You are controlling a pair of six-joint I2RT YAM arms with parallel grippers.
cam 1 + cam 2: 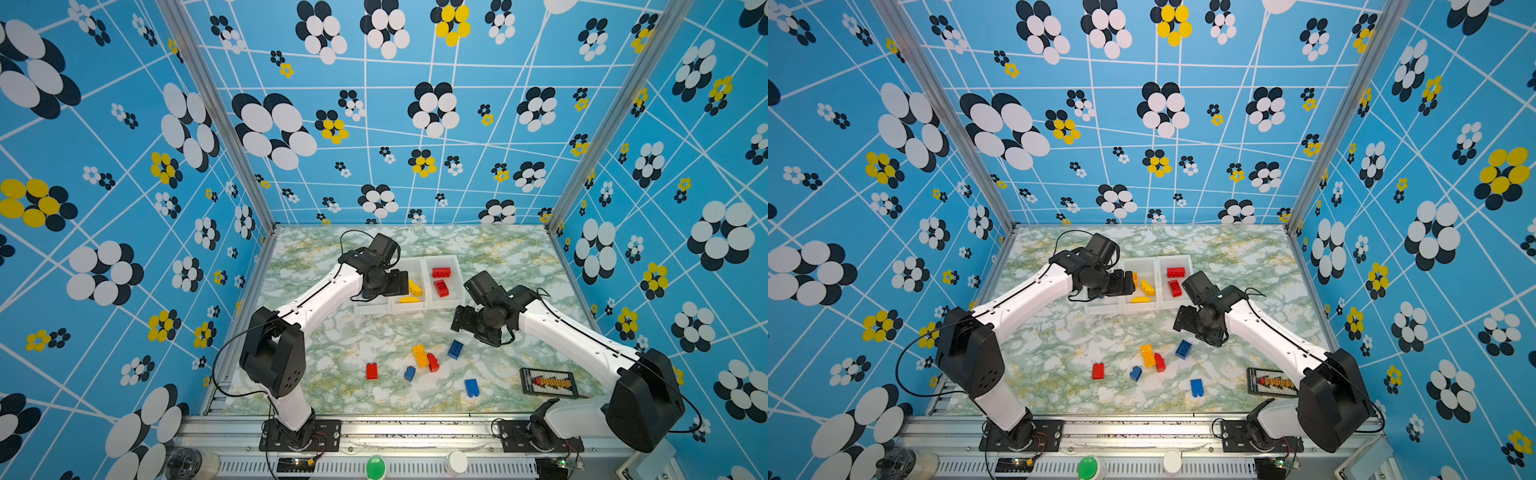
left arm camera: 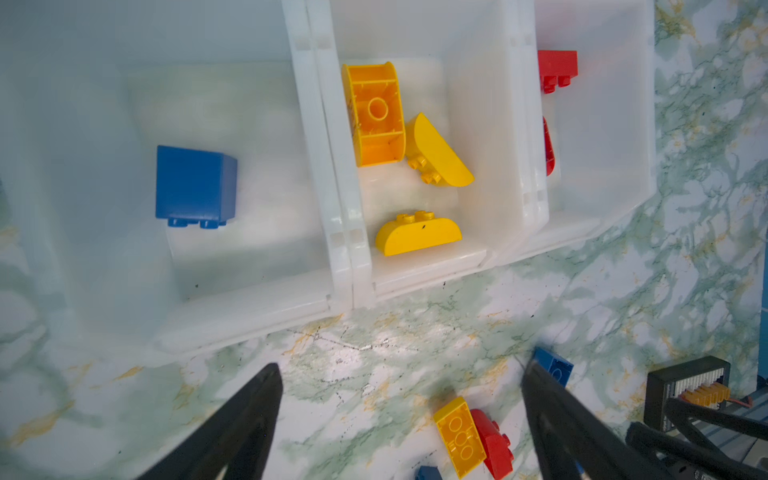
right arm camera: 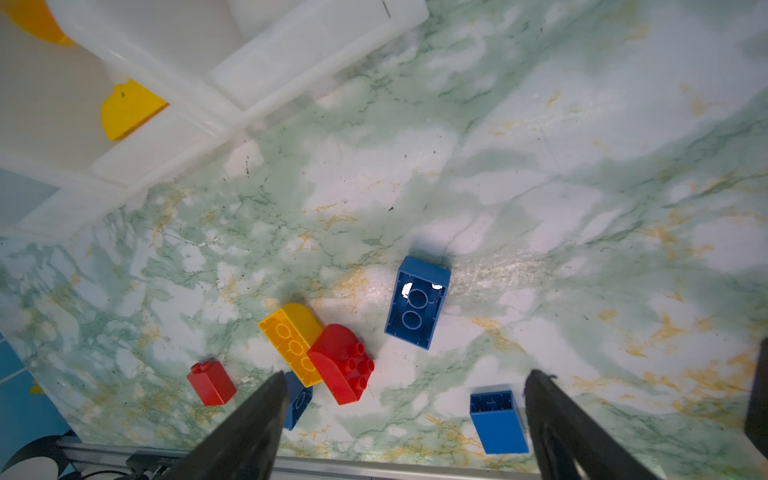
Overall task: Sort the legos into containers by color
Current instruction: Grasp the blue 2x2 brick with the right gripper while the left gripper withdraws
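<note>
Black bead tray (image 1: 548,382) flat on marble tabletop (image 1: 374,332), near front-right corner. Green button (image 1: 375,465) on front rail.

Both top views are bright and evenly lit from overhead; the blue flower-printed walls (image 1: 124,166) show no hot spots, yet their straight white lines bow toward the frame edges, a wide-lens distortion; the green-veined marble-look tabletop (image 1: 357,345) carries only soft, faint shadows; in the left wrist view the white translucent plastic bins (image 2: 349,266) look slightly washed out, the bin wall closest to the lens is hazy, and the black fingers (image 2: 237,432) of the left gripper (image 2: 401,368) blur; in the right wrist view a sheen of glare streaks the tabletop beside the upturned blue hollow brick (image 3: 417,307), which casts a small dark shadow.
</note>
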